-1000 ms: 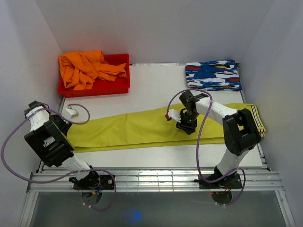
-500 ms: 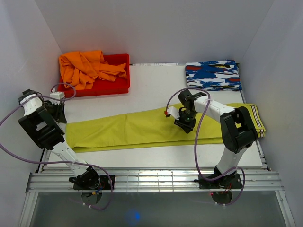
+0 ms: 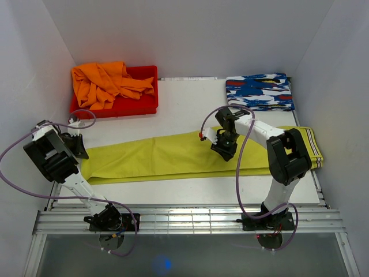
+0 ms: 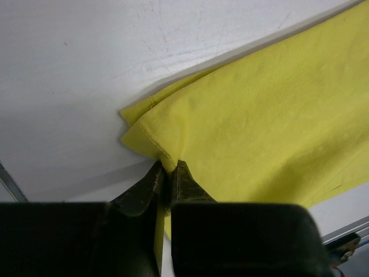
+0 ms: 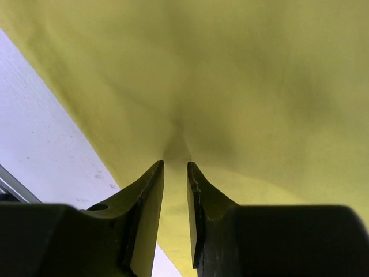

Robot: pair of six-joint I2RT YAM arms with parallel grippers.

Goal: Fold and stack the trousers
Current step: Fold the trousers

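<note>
The yellow-green trousers [image 3: 161, 158] lie flat and lengthwise across the table, with the striped waistband [image 3: 312, 147] at the right edge. My left gripper [image 3: 81, 151] is at the left leg end. In the left wrist view it [image 4: 169, 167] is shut on the hem corner of the trousers [image 4: 259, 115]. My right gripper [image 3: 225, 151] is pressed down on the middle of the trousers. In the right wrist view its jaws [image 5: 175, 164] stand part open, with the yellow cloth [image 5: 230, 75] showing between the tips.
A red bin [image 3: 144, 107] at the back left holds a crumpled orange garment [image 3: 106, 83]. A folded blue, white and red patterned cloth [image 3: 259, 92] lies at the back right. White walls enclose the table on three sides. A metal rail [image 3: 184, 222] runs along the near edge.
My left gripper swung back towards the bin, then came down onto the left hem of the trousers and shut on it. My right gripper stayed almost in place on the cloth.
</note>
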